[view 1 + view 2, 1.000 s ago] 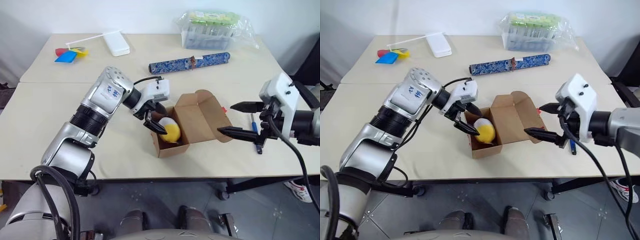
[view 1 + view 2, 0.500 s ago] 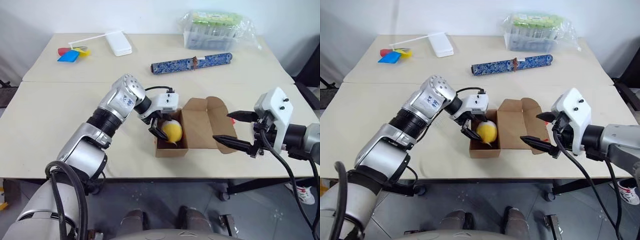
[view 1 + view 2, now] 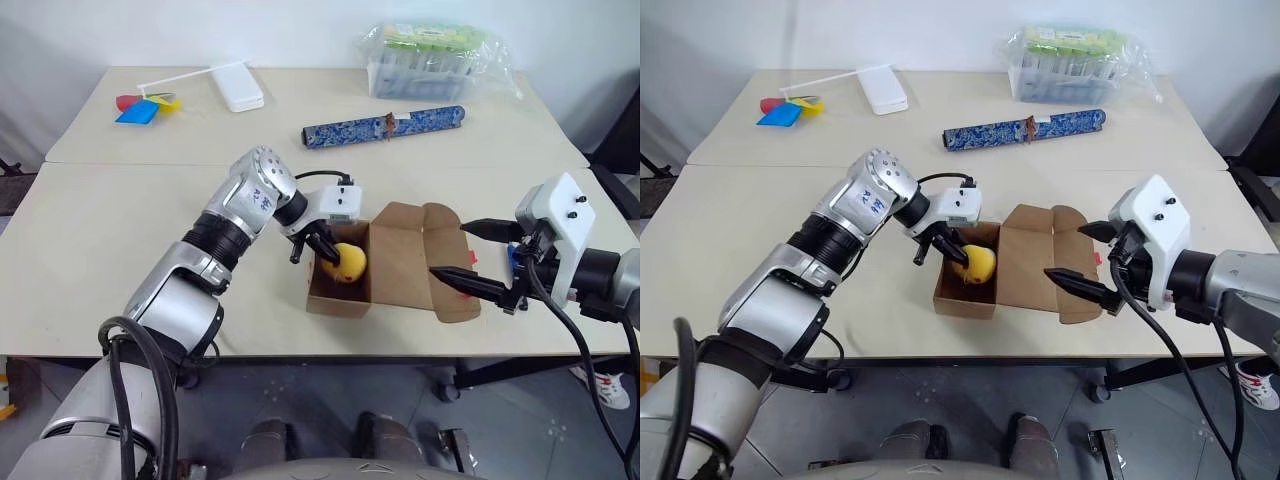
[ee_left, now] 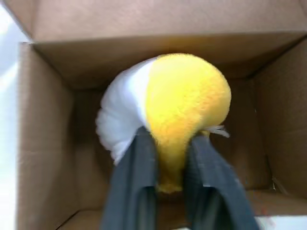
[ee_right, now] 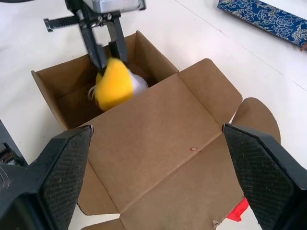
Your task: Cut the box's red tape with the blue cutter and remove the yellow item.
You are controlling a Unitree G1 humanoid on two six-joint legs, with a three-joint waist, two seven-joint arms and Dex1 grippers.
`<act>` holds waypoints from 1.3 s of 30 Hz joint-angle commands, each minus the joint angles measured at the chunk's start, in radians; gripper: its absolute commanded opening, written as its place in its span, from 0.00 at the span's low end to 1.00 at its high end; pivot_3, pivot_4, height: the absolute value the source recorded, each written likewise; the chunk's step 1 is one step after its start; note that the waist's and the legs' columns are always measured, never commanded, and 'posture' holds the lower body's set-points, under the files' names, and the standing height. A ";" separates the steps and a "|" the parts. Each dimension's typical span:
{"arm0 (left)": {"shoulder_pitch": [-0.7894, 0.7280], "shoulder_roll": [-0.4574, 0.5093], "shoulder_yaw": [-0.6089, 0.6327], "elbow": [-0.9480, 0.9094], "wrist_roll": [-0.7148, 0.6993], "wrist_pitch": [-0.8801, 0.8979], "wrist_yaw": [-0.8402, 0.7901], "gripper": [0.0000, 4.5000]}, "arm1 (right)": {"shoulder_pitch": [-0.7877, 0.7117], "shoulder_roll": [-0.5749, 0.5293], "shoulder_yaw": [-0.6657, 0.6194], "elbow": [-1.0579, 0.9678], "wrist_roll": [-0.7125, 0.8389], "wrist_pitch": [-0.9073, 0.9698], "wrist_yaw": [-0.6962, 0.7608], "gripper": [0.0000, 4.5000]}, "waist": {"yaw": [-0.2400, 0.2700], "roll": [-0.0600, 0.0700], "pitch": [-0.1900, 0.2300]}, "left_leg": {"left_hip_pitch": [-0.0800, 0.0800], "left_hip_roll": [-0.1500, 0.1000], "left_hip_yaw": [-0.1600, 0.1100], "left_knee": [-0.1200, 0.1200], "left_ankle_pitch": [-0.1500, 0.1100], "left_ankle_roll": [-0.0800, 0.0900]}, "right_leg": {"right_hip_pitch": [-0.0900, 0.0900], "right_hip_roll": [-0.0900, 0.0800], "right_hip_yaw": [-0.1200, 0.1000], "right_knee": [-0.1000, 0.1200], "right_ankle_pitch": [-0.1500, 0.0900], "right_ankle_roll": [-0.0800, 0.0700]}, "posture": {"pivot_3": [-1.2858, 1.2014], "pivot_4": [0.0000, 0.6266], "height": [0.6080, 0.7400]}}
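The brown box [image 3: 400, 270] stands open in the middle of the table, its flaps spread toward my right gripper. Inside lies the yellow item [image 3: 348, 262], a soft egg shape, half white and half yellow [image 4: 182, 96]. My left gripper [image 3: 325, 250] reaches into the box and is shut on its yellow half, whose plush bulges between the fingers [image 4: 139, 163]. My right gripper [image 3: 450, 250] hovers open over the outer flap, holding nothing. A bit of red tape [image 5: 238, 210] sticks to the flap's edge. The blue cutter [image 3: 512, 258] lies on the table behind my right gripper, mostly hidden.
A long blue patterned roll [image 3: 382, 125] lies behind the box. A clear tub with green contents [image 3: 432, 60] stands at the back right. A white block [image 3: 236, 87] and coloured paper scraps [image 3: 140, 105] sit at the back left. The table's front edge runs close below the box.
My left gripper's fingers have gone from open beside the yellow item to shut on it. The right gripper has stayed open over the flap.
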 commanded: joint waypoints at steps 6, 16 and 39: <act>-0.115 0.005 0.131 0.011 -0.048 0.080 0.045 0.00 | -0.024 -0.054 -0.010 0.029 -0.026 -0.053 0.032 1.00 | 0.000 0.000 0.000 | 0.000 0.000 0.000 0.000 0.000 0.000 | 0.000 0.000 0.000 0.000 0.000 0.000 | 0.52 0.24 1.00; -0.206 0.033 0.292 0.034 -0.121 0.196 0.146 0.00 | -0.090 -0.100 0.062 0.109 -0.080 -0.117 0.104 1.00 | -0.003 0.000 0.000 | 0.000 0.000 0.001 0.000 0.000 0.000 | 0.000 0.000 0.000 0.000 0.000 0.000 | 0.52 0.24 1.00; 0.259 0.388 0.373 -0.214 -0.017 0.581 0.610 0.00 | -0.470 0.159 0.334 0.496 -0.259 -0.498 0.412 1.00 | -0.030 -0.002 0.001 | 0.001 0.000 0.001 -0.002 0.000 -0.001 | 0.000 0.000 -0.001 0.003 0.000 0.001 | 0.52 0.24 1.00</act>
